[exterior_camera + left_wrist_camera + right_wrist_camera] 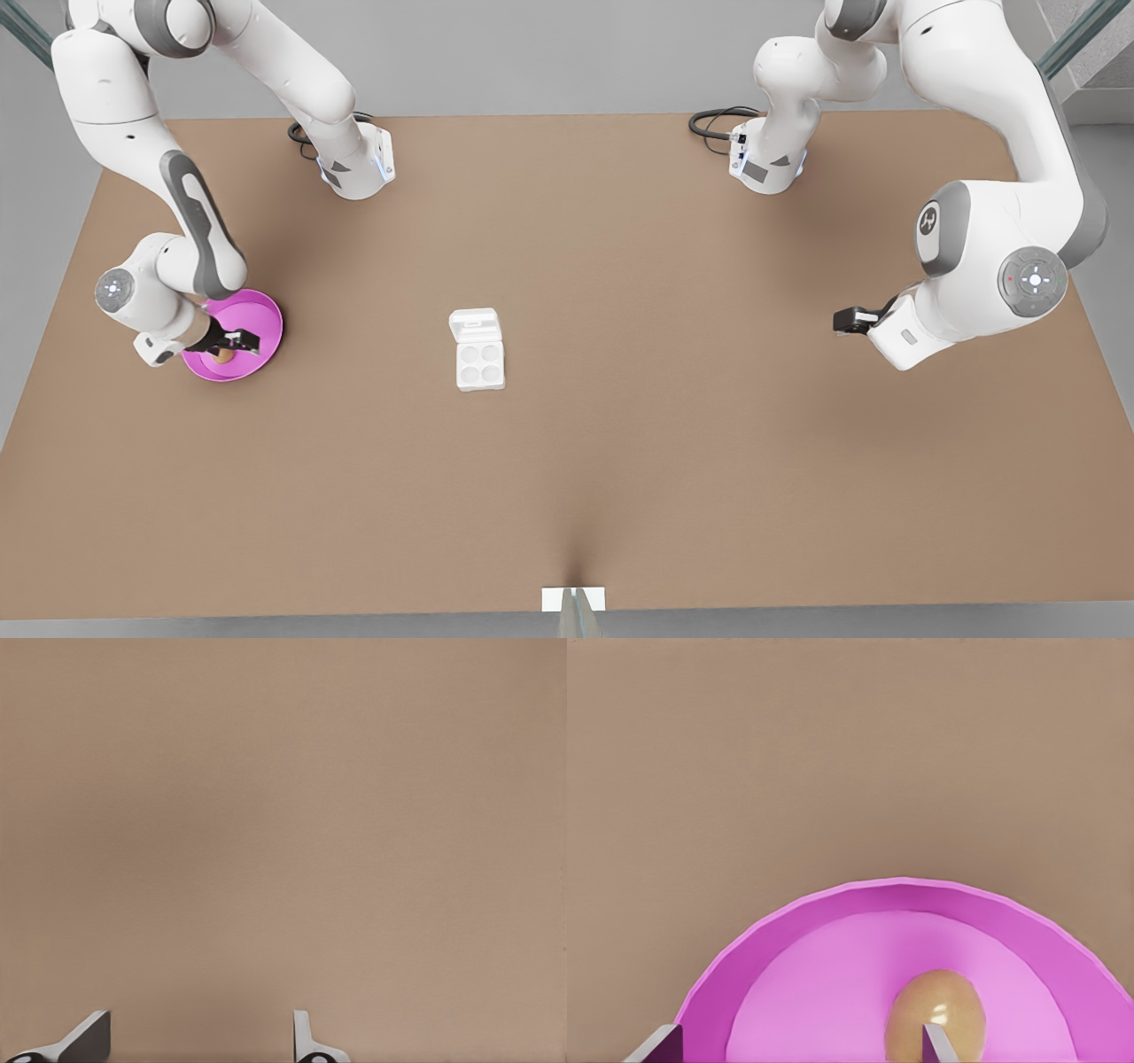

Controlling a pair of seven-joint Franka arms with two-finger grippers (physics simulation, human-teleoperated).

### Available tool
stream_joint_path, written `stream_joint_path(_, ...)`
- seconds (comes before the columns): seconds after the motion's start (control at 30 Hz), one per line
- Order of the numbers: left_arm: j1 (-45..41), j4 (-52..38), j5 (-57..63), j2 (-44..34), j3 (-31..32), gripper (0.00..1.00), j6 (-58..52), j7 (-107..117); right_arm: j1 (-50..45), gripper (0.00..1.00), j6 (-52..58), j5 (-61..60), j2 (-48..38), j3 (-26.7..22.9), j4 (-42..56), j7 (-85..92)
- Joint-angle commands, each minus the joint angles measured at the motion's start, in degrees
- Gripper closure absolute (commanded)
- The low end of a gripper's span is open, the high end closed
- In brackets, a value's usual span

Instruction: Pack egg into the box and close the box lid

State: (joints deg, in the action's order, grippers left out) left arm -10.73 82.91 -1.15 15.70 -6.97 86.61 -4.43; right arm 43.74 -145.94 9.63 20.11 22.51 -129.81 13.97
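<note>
**Right tool over the egg on the pink plate; carton open at mid-surface**

The landmark was the box (479, 358), a small white moulded carton with four round cups, lying near the middle of the matte tan surface (673, 461). The box lid (476, 324) was hinged open and lay flat against the tray's far edge, squarish, with a small raised rectangular tab.

Well away from the box, toward the front view's left, sat a round, glossy pink plate (264, 321) with a raised, sloping rim. The egg (937, 1014), a smooth tan-brown oval with a small shiny highlight, rested inside the plate. The right tool (229, 347) hung just over it, its two dark fingers spread apart, one finger (936, 1043) in front of the egg and the other off to the side above the plate's rim; nothing was gripped.

Well away from the box on the opposite side, toward the front view's right, the left tool (843, 320) waited above bare surface. Its pale fingers (306, 1041) stood parted and held nothing.
</note>
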Motion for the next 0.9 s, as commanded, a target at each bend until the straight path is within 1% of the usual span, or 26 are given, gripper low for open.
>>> stream_joint_path(0.0, 0.0, 0.0, 0.0, -0.1, -0.1, 0.00, -0.1, -0.4, 0.0, 0.00, 1.0, -0.1, 0.0, -0.1, 0.8, -0.6)
stream_joint_path(0.13, 0.0, 0.0, 0.0, -0.1, -0.1, 0.00, 0.0, -0.4, 1.1, 0.00, 0.8, 0.0, 0.8, -0.2, 3.0, -0.2)
stream_joint_path(0.2, -0.2, -0.1, -0.1, -0.1, 0.1, 0.00, -1.0, -0.4, 1.1, 0.00, 0.7, 0.0, 2.7, -0.2, 4.7, -0.1)
stream_joint_path(0.27, -0.2, -2.6, 0.3, -0.4, 0.3, 0.00, -1.4, -0.6, 0.9, 0.00, 0.4, 0.0, 3.5, -0.2, 4.7, -0.4)
stream_joint_path(0.33, -0.3, -2.5, 0.4, -0.2, 1.2, 0.00, -1.1, -0.5, 1.0, 0.00, -0.7, 0.1, 6.2, -0.2, 5.6, -0.2)
stream_joint_path(0.87, 0.1, -2.5, 0.4, 0.1, 1.6, 0.00, 0.0, -0.6, 5.0, 0.00, -0.8, 2.7, 6.3, -0.5, 3.7, -0.2)
